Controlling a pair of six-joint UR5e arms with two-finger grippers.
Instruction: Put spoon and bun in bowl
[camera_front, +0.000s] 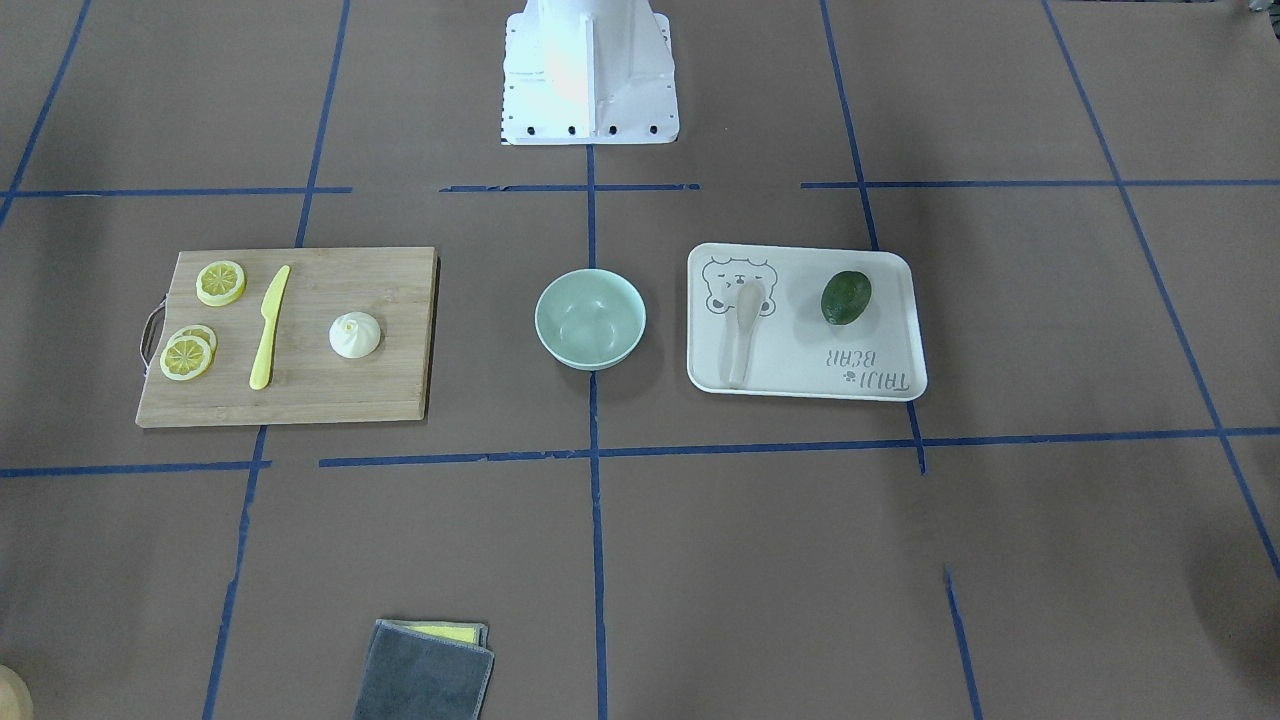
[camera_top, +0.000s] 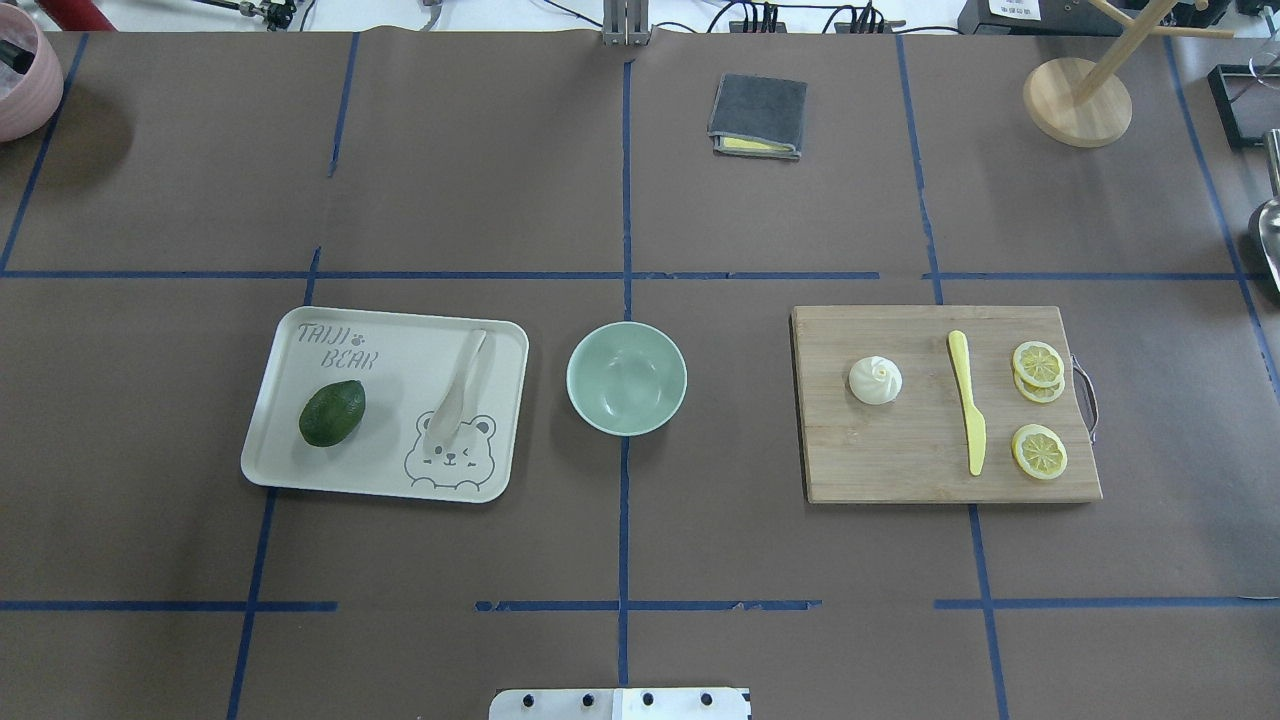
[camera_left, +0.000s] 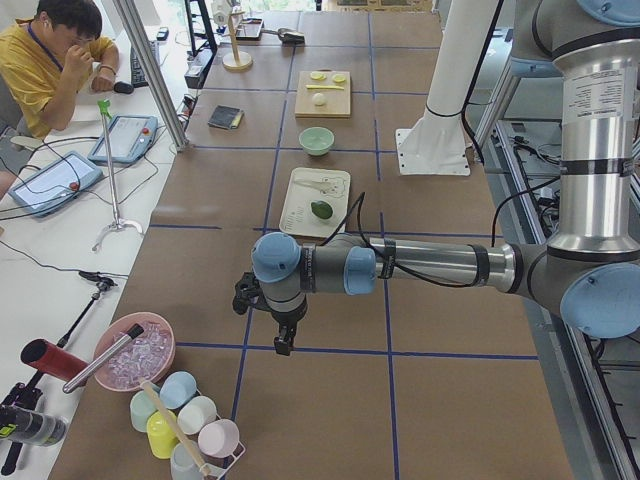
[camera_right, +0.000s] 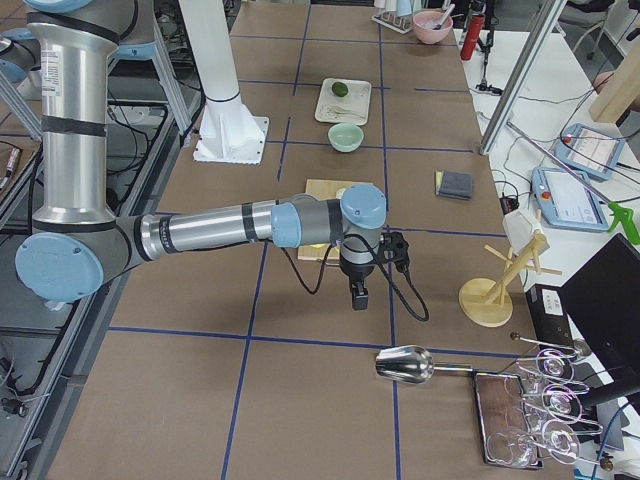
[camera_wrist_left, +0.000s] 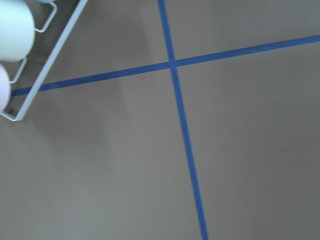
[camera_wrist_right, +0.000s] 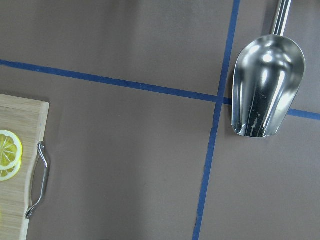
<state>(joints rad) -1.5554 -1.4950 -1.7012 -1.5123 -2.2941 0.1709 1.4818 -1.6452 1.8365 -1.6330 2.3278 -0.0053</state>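
Blending into tray (camera_top: 390, 400), spoon (camera_top: 455, 395), faint outline

The brown worktop (camera_top: 150, 420) carries a grid of blue tape lines (camera_top: 623, 520). The bowl (camera_top: 627, 378) is pale mint green, the bun (camera_top: 875, 380) white with a pleated swirl. The spoon (camera_top: 456, 395) is cream, its tray (camera_top: 400, 360) cream with a grey bear print.

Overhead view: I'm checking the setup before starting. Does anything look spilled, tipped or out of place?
Nothing stands out. The bowl sits upright and empty, the spoon lies flat on the tray, and the bun rests upright on the cutting board.
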